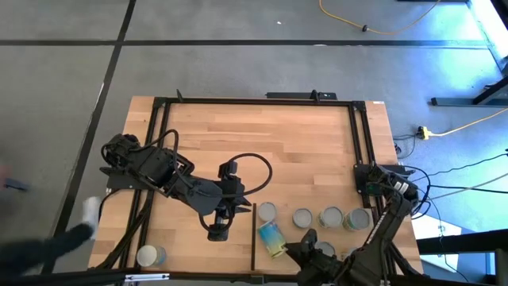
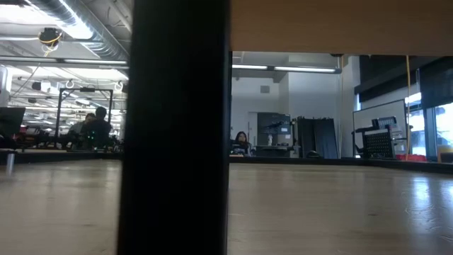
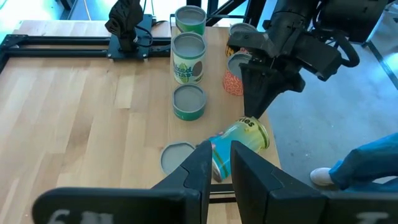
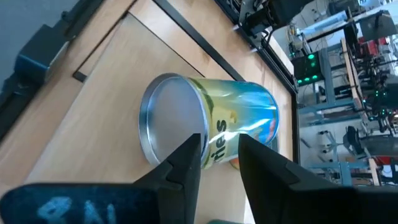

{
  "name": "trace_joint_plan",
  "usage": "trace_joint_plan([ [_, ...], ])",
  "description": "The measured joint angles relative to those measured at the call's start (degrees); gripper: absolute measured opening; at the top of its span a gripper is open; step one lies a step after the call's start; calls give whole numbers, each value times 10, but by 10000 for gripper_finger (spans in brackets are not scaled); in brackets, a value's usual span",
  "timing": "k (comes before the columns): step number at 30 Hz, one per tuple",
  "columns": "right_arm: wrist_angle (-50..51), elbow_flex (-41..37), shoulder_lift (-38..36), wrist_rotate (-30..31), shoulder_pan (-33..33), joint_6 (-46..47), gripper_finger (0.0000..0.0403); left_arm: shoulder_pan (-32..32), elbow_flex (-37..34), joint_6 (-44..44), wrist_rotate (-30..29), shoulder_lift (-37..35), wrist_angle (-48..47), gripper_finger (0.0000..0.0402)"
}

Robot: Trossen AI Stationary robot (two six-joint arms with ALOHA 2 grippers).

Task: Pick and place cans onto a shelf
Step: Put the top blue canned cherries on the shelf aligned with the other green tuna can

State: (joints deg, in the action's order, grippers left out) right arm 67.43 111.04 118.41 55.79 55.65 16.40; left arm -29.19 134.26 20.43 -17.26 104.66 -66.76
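tipped can: one blue and yellow-green can is seen lying on its side at the near edge of the table, silver end turned toward the right wrist camera

right gripper: right gripper is parked just above that tipped can, fingers held a little apart with a narrow gap, nothing clamped between them as far as can be seen; from above it's spotted at, just beside the can

left gripper: left gripper is held high near the front, pointed at the same tipped can; fingers kept nearly parallel with a slim gap, empty, not touching the can; from above it's at

lone can: one can is left upright at the near left corner, well apart from the rest

row of cans: upright cans are lined up just behind the tipped one, silver tops up –

table: striped wood tabletop framed by dark rails

low view: mostly blocked by a dark post, people seated far back in the room

person: a blue sleeve or trouser leg is caught off the table edge
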Motion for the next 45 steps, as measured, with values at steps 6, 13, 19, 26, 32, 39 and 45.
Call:
trace_joint_plan([
  [6,0,0,0,-20,-7,1,110,0,0,0,12,0,0,51],
  [13,-1,0,0,-24,-11,29,91,-1,0,0,19,0,0,51],
  [19,-2,0,0,-31,-19,44,68,-1,0,0,19,0,0,51],
  [26,-4,0,0,-40,-28,46,67,-1,0,0,19,0,0,51],
  [32,-4,0,0,-41,-30,45,67,-1,0,0,19,0,0,51],
  [39,-3,0,0,-43,-30,46,67,-1,0,0,19,0,0,51],
  [45,-3,0,0,-44,-30,46,67,-1,0,0,19,0,0,51],
])
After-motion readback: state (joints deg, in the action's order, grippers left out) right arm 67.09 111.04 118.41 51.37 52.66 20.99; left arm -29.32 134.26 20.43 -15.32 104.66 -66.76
